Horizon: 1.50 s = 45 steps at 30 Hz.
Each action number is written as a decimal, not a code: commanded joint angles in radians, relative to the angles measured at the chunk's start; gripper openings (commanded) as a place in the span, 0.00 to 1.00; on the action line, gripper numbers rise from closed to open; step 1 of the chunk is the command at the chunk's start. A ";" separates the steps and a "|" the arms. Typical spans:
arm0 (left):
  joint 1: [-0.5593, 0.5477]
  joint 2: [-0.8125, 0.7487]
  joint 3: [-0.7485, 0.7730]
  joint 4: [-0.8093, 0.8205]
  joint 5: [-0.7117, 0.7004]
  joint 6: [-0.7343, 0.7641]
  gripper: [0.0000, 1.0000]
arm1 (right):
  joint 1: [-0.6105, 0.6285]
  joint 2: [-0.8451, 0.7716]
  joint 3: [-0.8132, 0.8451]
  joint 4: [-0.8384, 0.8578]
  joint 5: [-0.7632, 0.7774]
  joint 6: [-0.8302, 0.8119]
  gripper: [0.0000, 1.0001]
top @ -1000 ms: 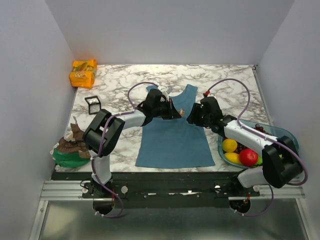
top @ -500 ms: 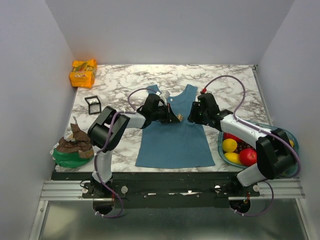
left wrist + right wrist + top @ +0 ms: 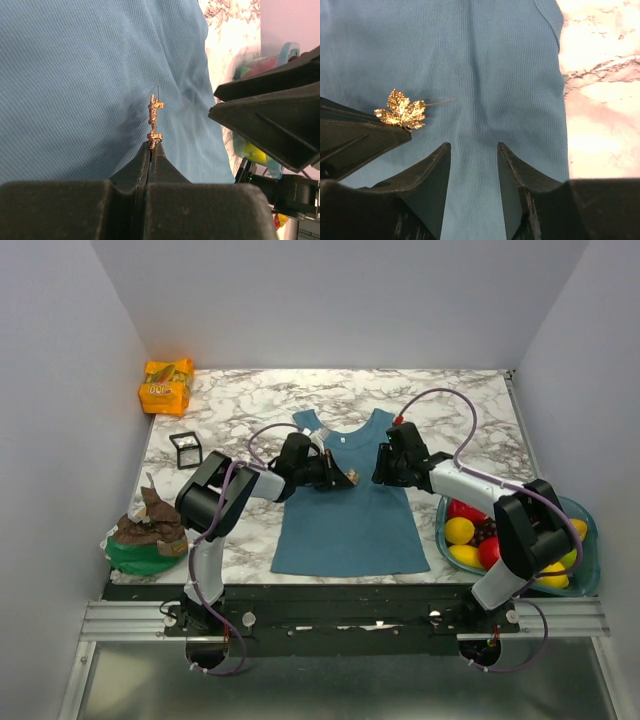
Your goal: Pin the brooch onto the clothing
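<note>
My left end effector is clenched on the brooch, a small gold leaf-shaped pin held by its lower edge, with its thin needle pointing out over the clothing. The teal top lies flat on the marble table. My right end effector is released, its fingers spread just above the fabric, beside the brooch.

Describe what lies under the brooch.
The blue top lies under the brooch, which the left gripper holds. Whether its pin touches the fabric is unclear; the table beneath is covered.
</note>
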 commanded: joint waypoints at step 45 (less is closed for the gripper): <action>0.019 0.046 -0.114 0.392 0.088 -0.159 0.00 | -0.004 0.286 0.198 -0.067 -0.004 -0.054 0.01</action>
